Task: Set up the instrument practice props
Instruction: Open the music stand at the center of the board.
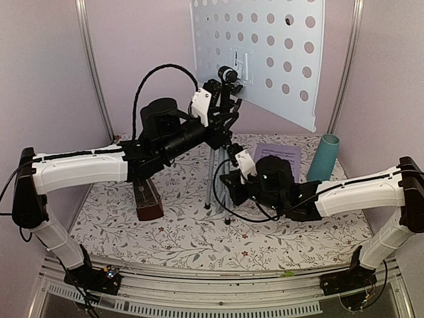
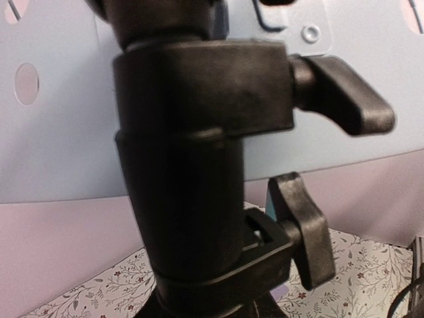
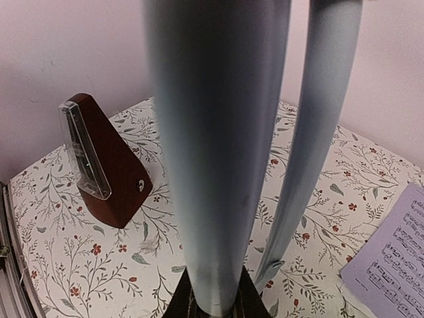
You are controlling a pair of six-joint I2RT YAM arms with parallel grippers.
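The music stand's pale-blue perforated desk leans at the back, on a black collar above silver tripod legs. My left gripper is high at the stand's neck, shut on that black collar, which fills the left wrist view. My right gripper is low and shut on a silver leg tube, with dark fingertips hugging the tube's base. A second leg slants beside it. The dark-red metronome stands upright left of the legs. A sheet-music page lies flat behind my right arm.
A teal cup stands upright at the right, just beside the page. Two black clamp knobs stick out from the collar's right side. Lilac walls close in the floral tabletop at the back and both sides.
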